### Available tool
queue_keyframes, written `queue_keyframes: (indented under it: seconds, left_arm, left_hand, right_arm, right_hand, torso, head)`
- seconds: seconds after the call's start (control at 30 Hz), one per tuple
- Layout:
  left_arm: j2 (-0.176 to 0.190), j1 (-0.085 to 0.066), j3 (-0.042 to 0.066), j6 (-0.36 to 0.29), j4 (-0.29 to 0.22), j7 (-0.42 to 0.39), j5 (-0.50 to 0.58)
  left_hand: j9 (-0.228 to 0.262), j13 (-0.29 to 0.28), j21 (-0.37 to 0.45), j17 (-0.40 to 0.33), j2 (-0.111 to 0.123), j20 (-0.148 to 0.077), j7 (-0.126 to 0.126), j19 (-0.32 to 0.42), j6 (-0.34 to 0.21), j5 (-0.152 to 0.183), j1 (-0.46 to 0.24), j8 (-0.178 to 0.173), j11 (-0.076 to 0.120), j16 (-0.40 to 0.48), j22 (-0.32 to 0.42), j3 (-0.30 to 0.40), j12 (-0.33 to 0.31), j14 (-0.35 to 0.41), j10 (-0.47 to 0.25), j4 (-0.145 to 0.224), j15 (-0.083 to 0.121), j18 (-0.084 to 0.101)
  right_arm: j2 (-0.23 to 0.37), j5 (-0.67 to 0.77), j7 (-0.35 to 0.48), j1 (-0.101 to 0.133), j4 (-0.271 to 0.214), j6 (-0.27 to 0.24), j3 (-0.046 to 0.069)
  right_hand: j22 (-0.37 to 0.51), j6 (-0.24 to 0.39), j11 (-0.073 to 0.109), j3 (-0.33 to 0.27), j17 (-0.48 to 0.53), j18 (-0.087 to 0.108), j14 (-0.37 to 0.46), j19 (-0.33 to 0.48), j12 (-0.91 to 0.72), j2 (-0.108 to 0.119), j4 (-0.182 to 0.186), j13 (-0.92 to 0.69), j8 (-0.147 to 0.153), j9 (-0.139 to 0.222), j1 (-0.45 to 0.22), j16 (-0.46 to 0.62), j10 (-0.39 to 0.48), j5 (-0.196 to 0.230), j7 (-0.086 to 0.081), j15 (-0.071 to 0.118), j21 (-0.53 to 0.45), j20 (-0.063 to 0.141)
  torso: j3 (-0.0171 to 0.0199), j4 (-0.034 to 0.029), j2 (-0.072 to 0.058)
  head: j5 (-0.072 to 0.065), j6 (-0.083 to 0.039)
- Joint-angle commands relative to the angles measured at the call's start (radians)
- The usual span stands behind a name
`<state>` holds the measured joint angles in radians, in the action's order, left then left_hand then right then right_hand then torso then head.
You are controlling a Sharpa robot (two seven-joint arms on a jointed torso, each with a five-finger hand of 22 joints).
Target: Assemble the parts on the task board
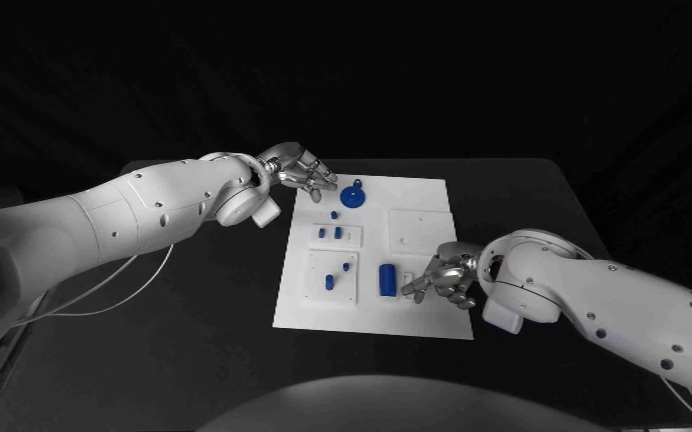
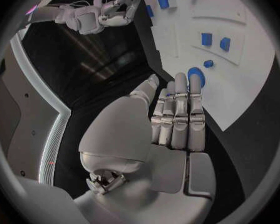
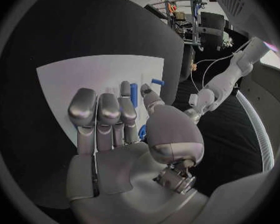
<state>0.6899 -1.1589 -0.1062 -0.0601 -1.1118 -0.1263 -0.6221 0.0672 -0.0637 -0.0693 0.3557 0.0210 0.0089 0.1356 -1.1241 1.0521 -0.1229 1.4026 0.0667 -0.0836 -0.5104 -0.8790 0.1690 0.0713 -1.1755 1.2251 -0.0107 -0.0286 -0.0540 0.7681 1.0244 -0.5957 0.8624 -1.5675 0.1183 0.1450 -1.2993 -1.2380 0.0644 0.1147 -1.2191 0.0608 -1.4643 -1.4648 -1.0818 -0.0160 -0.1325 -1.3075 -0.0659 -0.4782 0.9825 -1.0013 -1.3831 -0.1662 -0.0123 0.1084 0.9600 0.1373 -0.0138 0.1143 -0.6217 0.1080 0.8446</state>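
Observation:
The white task board (image 1: 421, 202) lies in the middle of the black table. My left hand (image 1: 299, 170) hovers at its far left corner, fingers stretched out straight (image 2: 179, 109), tips just short of a round blue part (image 1: 355, 193) (image 2: 196, 77); it holds nothing. My right hand (image 1: 444, 277) (image 3: 115, 129) is over the board's near right part, beside a blue cylinder (image 1: 388, 278) (image 3: 134, 92) lying on its side. Its fingers and thumb are bent and apart, with nothing gripped. Small blue parts (image 1: 335, 233) (image 2: 214, 41) sit in the board's middle panel, and two more (image 1: 338, 273) in the near left panel.
A raised white square panel (image 1: 423, 230) lies on the board's right side. Bare black table (image 1: 202, 312) stretches left of the board and along its near edge. My right hand (image 2: 118, 10) shows far off in the left wrist view.

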Motion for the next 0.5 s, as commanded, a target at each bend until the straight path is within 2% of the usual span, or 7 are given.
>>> queue_keyframes:
  seconds: [0.03, 0.13, 0.23, 0.33, 0.43, 0.5]
  left_arm:
    - [0.0, 0.002, 0.001, 0.009, -0.002, -0.011, -0.003]
    - [0.002, 0.002, 0.001, 0.008, -0.004, -0.012, -0.003]
    - [0.005, 0.002, 0.001, 0.006, -0.006, -0.013, -0.003]
    - [0.008, 0.003, 0.001, 0.001, -0.008, -0.016, -0.003]
    - [0.011, 0.003, 0.001, -0.006, -0.01, -0.022, -0.003]
    - [0.012, 0.003, 0.001, -0.008, -0.01, -0.025, -0.003]
  left_hand:
    - [0.001, 0.001, -0.002, -0.001, -0.006, 0.0, -0.003, -0.004, -0.005, -0.005, -0.007, -0.002, -0.001, 0.002, -0.004, 0.003, -0.003, 0.0, -0.006, 0.001, -0.002, 0.003]
    - [0.001, 0.001, -0.002, -0.001, -0.006, 0.0, -0.003, -0.004, -0.005, -0.005, -0.007, -0.002, -0.001, 0.002, -0.004, 0.003, -0.003, 0.0, -0.006, 0.001, -0.002, 0.003]
    - [0.001, 0.001, -0.002, -0.001, -0.006, 0.0, -0.004, -0.004, -0.006, -0.005, -0.008, -0.002, 0.0, 0.002, -0.004, 0.003, -0.003, -0.001, -0.005, 0.001, -0.002, 0.003]
    - [0.001, 0.001, -0.002, -0.001, -0.006, 0.0, -0.004, -0.004, -0.006, -0.004, -0.009, -0.002, 0.0, 0.002, -0.004, 0.002, -0.003, 0.0, -0.005, 0.0, -0.002, 0.004]
    - [0.001, 0.001, 0.0, -0.001, -0.004, 0.002, -0.004, -0.005, -0.009, 0.002, -0.017, -0.003, -0.001, 0.002, -0.001, -0.002, -0.003, -0.002, -0.006, -0.007, -0.002, 0.004]
    - [0.001, 0.0, 0.001, -0.002, -0.002, 0.003, -0.004, -0.006, -0.011, 0.009, -0.023, -0.002, -0.001, 0.003, 0.005, -0.006, -0.003, -0.002, -0.006, -0.015, -0.003, 0.005]
  right_arm:
    - [0.032, 0.019, 0.017, 0.0, -0.011, 0.023, 0.019]
    - [0.064, 0.024, 0.021, 0.004, -0.008, 0.023, 0.034]
    - [0.085, 0.033, 0.022, 0.008, 0.006, 0.021, 0.042]
    - [0.1, 0.044, 0.019, 0.01, 0.026, 0.025, 0.046]
    - [0.109, 0.067, 0.011, 0.011, 0.048, 0.035, 0.048]
    - [0.112, 0.085, 0.006, 0.011, 0.059, 0.04, 0.049]
  right_hand:
    - [-0.003, 0.015, -0.008, -0.003, -0.004, -0.002, -0.008, -0.059, -0.017, -0.001, -0.002, -0.011, 0.002, 0.013, 0.013, -0.012, -0.005, 0.005, -0.003, 0.0, 0.005, -0.005]
    - [-0.006, 0.033, -0.012, -0.004, -0.008, -0.001, -0.008, -0.058, -0.031, -0.004, -0.004, -0.023, 0.003, 0.03, 0.019, -0.019, -0.009, 0.007, -0.01, -0.002, 0.01, -0.007]
    - [-0.007, 0.041, -0.013, -0.005, -0.009, -0.001, -0.008, -0.058, -0.034, -0.004, -0.004, -0.026, 0.003, 0.042, 0.022, -0.022, -0.01, 0.008, -0.013, -0.004, 0.012, -0.008]
    - [-0.008, 0.04, -0.014, -0.007, -0.01, -0.001, -0.008, -0.058, -0.036, -0.004, -0.004, -0.029, 0.003, 0.052, 0.024, -0.025, -0.012, 0.011, -0.014, -0.004, 0.016, -0.009]
    - [-0.009, 0.04, -0.014, -0.008, -0.01, -0.001, -0.008, -0.058, -0.036, -0.004, -0.002, -0.029, 0.002, 0.053, 0.023, -0.026, -0.012, 0.015, -0.014, -0.004, 0.017, -0.009]
    - [-0.01, 0.04, -0.014, -0.008, -0.011, -0.002, -0.008, -0.058, -0.034, -0.003, 0.001, -0.029, 0.002, 0.055, 0.022, -0.028, -0.012, 0.035, -0.015, -0.004, 0.019, -0.01]
  torso:
    - [0.0002, -0.0001, 0.0]
    - [0.0004, 0.0002, 0.0]
    - [0.0008, 0.0003, 0.0]
    - [0.0011, 0.0016, 0.0]
    - [0.001, 0.001, -0.001]
    - [0.001, 0.0001, -0.001]
  head:
    - [-0.004, -0.004]
    - [-0.007, -0.006]
    - [-0.011, -0.008]
    - [-0.012, -0.013]
    - [-0.018, -0.014]
    - [-0.021, -0.014]
